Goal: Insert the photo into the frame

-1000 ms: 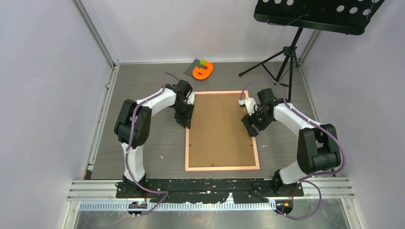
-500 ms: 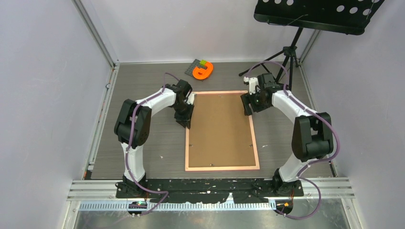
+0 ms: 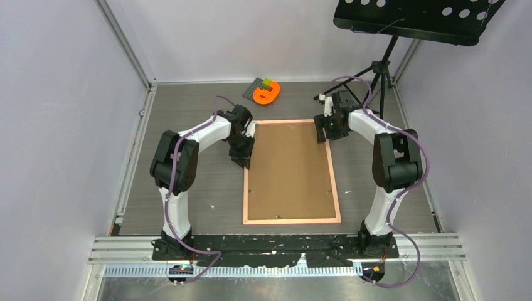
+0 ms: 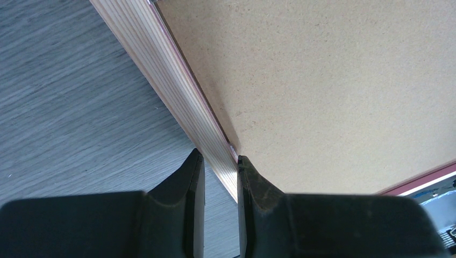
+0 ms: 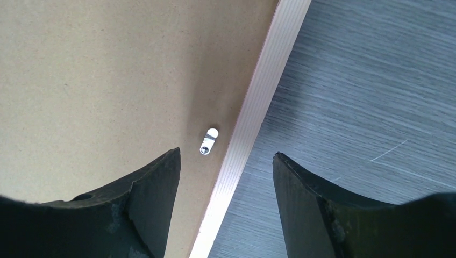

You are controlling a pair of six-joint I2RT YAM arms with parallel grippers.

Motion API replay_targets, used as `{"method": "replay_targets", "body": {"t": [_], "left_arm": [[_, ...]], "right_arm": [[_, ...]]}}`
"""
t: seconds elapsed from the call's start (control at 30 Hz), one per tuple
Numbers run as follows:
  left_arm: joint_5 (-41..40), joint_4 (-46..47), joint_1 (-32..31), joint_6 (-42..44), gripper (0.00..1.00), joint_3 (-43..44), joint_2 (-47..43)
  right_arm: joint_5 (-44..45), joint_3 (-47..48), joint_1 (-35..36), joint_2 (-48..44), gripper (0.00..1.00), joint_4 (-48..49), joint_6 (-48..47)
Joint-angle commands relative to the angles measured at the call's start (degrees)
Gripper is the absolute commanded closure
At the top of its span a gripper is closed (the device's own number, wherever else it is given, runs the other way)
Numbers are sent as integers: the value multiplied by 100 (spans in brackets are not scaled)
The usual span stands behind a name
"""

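The pink frame (image 3: 292, 221) lies flat on the table with a plain brown backing board (image 3: 288, 169) filling it. The photo is hidden. My left gripper (image 3: 243, 159) sits at the frame's left rim (image 4: 161, 70), its fingertips closed narrowly across that rim beside the board (image 4: 322, 80). My right gripper (image 3: 325, 130) hovers at the frame's far right corner. It is open, and its fingers straddle the right rim (image 5: 269, 80) near a small metal tab (image 5: 209, 141) on the board (image 5: 107, 80).
An orange part (image 3: 268, 95) and a grey plate with a green brick (image 3: 260, 85) lie behind the frame. A music stand's tripod (image 3: 376, 72) stands at the back right, close to the right arm. Enclosure walls run along both sides.
My right arm has swung from the middle of the frame's right rim to its far right corner, jaws narrowing slightly. The left arm and the frame have not moved.
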Motion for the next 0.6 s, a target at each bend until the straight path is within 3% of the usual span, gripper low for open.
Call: {"method": "replay_targets", "body": {"t": [0.0, 0.57], "left_arm": [[-2, 101, -15, 262, 100, 20, 101], [15, 91, -9, 272, 100, 30, 138]], "right_arm": [[84, 200, 2, 83, 31, 174, 149], [291, 178, 19, 405, 40, 333, 236]]}}
